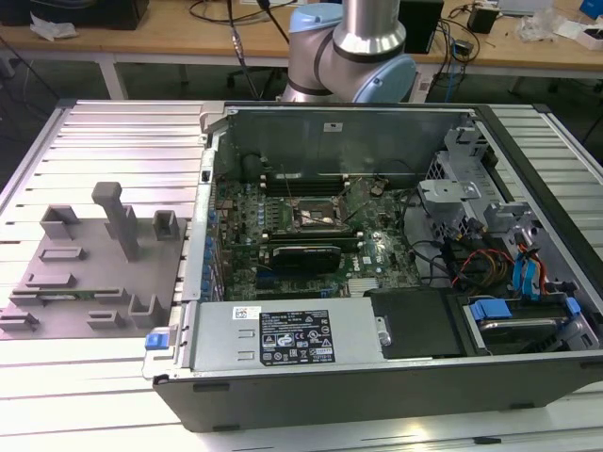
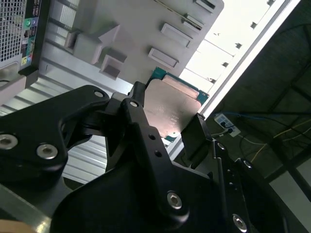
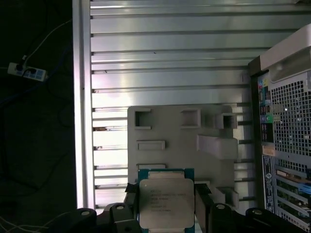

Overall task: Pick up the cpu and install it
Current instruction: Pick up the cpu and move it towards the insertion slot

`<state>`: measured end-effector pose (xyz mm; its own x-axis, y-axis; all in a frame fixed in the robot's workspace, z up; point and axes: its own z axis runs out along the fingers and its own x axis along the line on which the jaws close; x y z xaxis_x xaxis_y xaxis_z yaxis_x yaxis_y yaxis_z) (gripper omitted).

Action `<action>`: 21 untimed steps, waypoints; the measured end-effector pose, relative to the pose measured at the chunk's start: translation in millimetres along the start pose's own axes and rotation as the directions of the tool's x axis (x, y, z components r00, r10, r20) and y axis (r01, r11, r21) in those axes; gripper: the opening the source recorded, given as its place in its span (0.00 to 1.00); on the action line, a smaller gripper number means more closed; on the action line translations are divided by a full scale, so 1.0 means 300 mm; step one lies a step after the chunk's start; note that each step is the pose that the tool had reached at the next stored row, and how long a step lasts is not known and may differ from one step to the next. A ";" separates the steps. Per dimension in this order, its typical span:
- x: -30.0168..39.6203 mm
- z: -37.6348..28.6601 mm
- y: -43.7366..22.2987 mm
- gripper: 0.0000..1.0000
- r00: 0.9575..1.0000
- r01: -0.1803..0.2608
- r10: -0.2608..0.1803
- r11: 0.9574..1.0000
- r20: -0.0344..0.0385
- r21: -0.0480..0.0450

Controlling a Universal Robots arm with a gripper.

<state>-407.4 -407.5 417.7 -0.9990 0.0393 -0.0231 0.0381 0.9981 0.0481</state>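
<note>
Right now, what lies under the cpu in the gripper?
In the first wrist view, the grey fixture tray lies below the cpu, on the slatted table. The tray part directly beneath is covered.

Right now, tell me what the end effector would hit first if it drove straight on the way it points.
Probably the grey fixture plate: the end effector, shut on the cpu, points at it, though depth is unclear.

Slotted silver aluminium-profile table [image 1: 113, 132], ribs running across its top. Directly on it: at the exterior view's left, a flat grey moulded fixture plate [image 1: 85, 282] with raised blocks and pockets; just beside it, at the exterior view's right, an open dark-grey metal computer case [image 1: 396, 391].
</note>
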 end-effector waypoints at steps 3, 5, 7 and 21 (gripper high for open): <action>-0.014 0.001 0.000 0.55 1.000 0.000 0.000 1.000 0.000 0.000; -0.021 0.001 0.001 0.55 1.000 0.000 0.000 1.000 0.000 0.000; -0.033 0.001 0.001 0.55 1.000 0.000 0.000 1.000 0.000 0.000; -0.070 0.002 0.003 0.55 1.000 0.000 0.000 1.000 0.000 0.000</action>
<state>-386.4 -407.5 417.7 -0.9990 0.0392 -0.0232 0.0381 0.9981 0.0481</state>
